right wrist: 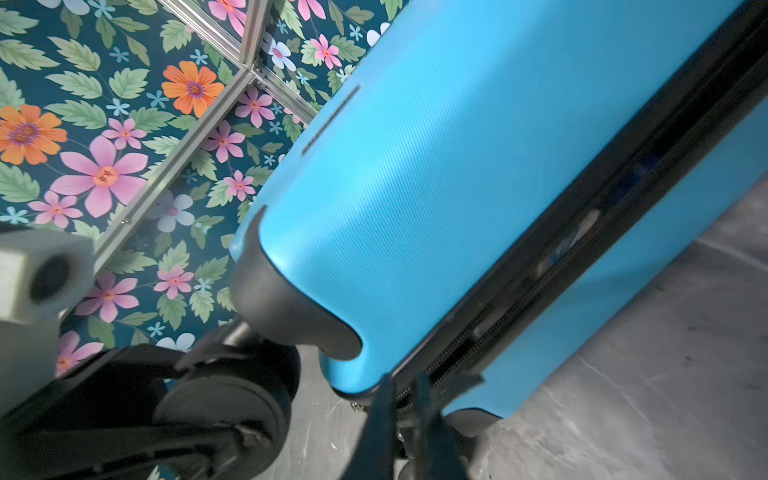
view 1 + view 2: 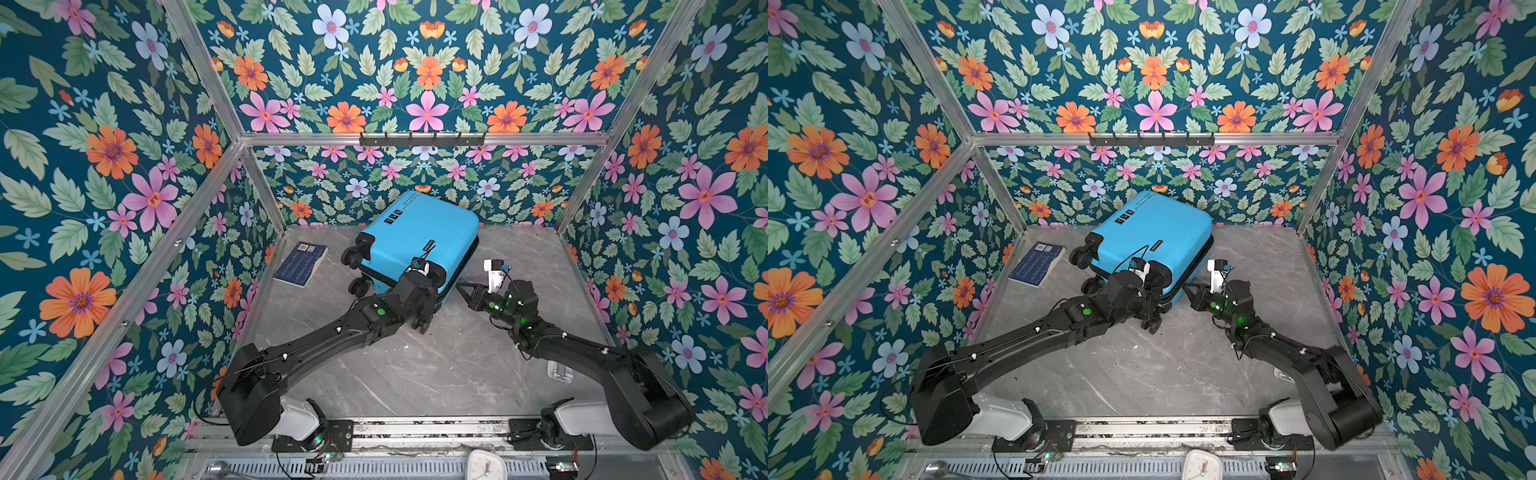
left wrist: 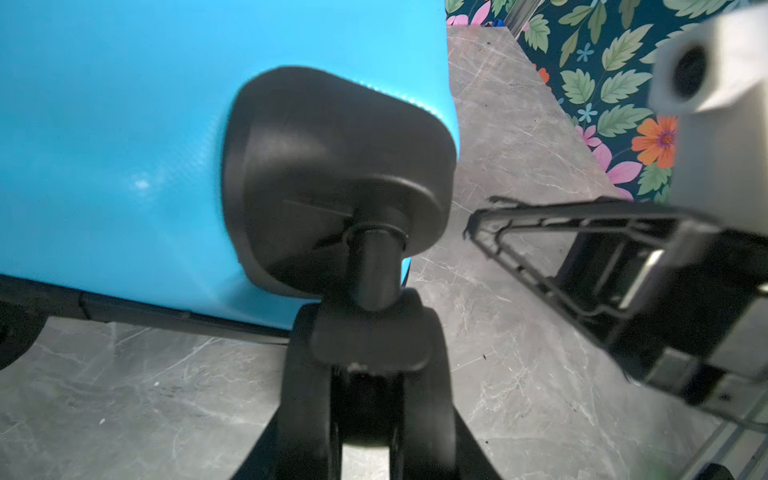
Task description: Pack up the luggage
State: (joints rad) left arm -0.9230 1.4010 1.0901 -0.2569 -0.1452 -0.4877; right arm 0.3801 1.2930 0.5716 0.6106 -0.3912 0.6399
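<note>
Bright-blue hard-shell luggage lies flat, shells together, on grey marbled tabletop near back wall. Left fingers clamp black spinner wheel. Right fingers narrowly parted, empty, beside zipper seam. Watch: wheel likely swivels on stem; your pull may twist luggage, slip grip.

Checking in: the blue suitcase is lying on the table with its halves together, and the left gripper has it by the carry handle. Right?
Not the handle. The left wrist view shows the left gripper clamped on a spinner wheel of the blue suitcase. The rest holds: it lies on the table, halves together.
</note>
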